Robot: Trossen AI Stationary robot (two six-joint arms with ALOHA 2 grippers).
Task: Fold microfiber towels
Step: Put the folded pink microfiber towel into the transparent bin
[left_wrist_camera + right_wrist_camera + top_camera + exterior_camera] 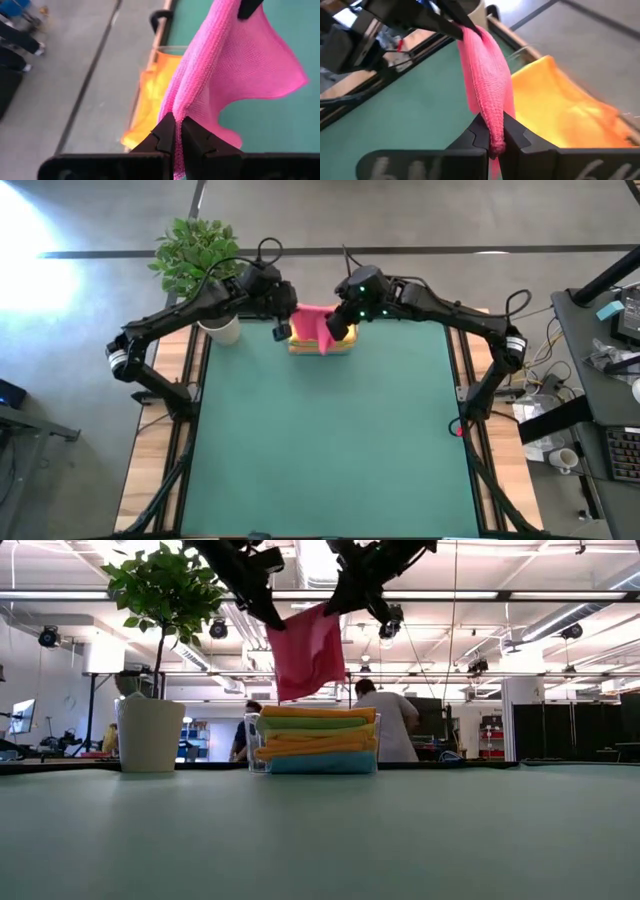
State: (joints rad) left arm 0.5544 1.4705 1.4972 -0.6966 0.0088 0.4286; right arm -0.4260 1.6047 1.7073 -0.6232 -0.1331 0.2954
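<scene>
Two grippers: left gripper (175,131) and right gripper (491,134) each clamp the pink towel (306,650), hanging above the tray (256,752).
Tray: stacked orange towels (318,746), green (312,724), blue (320,763).
Beside tray: potted plant (150,732).
Behind tray: person (391,722).

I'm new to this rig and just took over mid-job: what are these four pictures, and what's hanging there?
Two robot arms work over a green table. One picture looks straight down, one looks level across the table, and two come from cameras on the arms' wrists. The left gripper and right gripper are both shut on one pink towel, holding it up above a clear tray stacked with folded towels at the table's far edge. A potted plant stands beside the tray.
</scene>
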